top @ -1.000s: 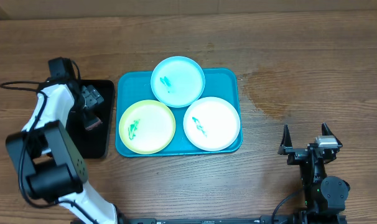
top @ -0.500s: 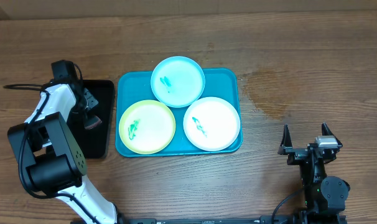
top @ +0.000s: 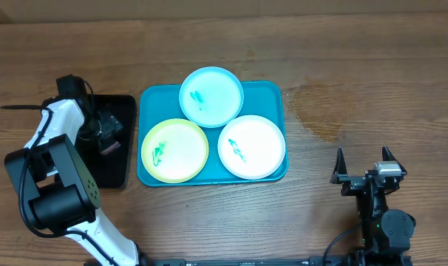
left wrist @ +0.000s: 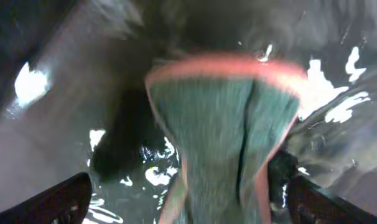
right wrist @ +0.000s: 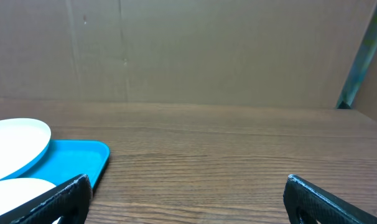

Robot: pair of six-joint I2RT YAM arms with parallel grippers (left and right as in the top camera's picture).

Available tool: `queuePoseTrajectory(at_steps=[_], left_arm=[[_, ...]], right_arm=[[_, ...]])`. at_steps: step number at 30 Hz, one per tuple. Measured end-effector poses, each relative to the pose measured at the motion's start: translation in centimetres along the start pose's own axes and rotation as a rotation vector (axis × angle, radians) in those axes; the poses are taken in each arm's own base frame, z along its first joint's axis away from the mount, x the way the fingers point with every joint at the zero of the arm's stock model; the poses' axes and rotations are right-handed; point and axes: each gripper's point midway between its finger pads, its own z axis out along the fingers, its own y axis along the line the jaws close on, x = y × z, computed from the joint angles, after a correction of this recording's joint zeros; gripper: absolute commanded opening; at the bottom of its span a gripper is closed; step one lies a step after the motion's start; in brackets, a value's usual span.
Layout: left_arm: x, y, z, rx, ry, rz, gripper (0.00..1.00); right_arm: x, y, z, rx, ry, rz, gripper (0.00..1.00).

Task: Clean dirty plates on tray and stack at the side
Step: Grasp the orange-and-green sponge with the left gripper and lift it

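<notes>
The turquoise tray point(top: 274, 94) lies at the table's middle with three plates on it. The pale cyan plate point(top: 211, 96) is at the back, the yellow-green plate point(top: 174, 150) at front left, the white plate point(top: 252, 147) at front right. Each bears a small green or teal smear. My left gripper point(top: 106, 135) is low over the black tray point(top: 120, 171). It is open, with its fingers point(left wrist: 188, 205) either side of a green sponge with a pink rim point(left wrist: 223, 118). My right gripper point(top: 363, 164) is open and empty, right of the tray.
The right wrist view shows the turquoise tray's corner point(right wrist: 83, 158) and two plate edges point(right wrist: 14, 140) at far left, wooden tabletop between my right fingers point(right wrist: 185, 202), and a cardboard wall behind. The black tray sits directly left of the turquoise tray.
My left arm has shifted slightly and its gripper has come lower over the sponge in the black tray. The right arm and the plates have not moved.
</notes>
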Motion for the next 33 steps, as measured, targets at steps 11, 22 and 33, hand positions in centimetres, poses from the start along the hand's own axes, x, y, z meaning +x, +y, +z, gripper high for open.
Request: queuePoseTrajectory(at_steps=[11, 22, 33], left_arm=[[0.5, -0.7, 0.0, 0.038, 0.026, 0.011, 0.44], [-2.5, -0.1, -0.1, -0.015, -0.111, 0.008, 0.92], [-1.7, 1.1, -0.3, -0.077, -0.076, 0.051, 0.04]], right_arm=[[0.0, 0.0, 0.0, 0.0, 0.0, 0.0, 1.0], [0.0, 0.0, 0.0, 0.0, -0.001, 0.0, 1.0], [0.0, 0.0, 0.0, 0.0, -0.001, 0.0, 1.0]])
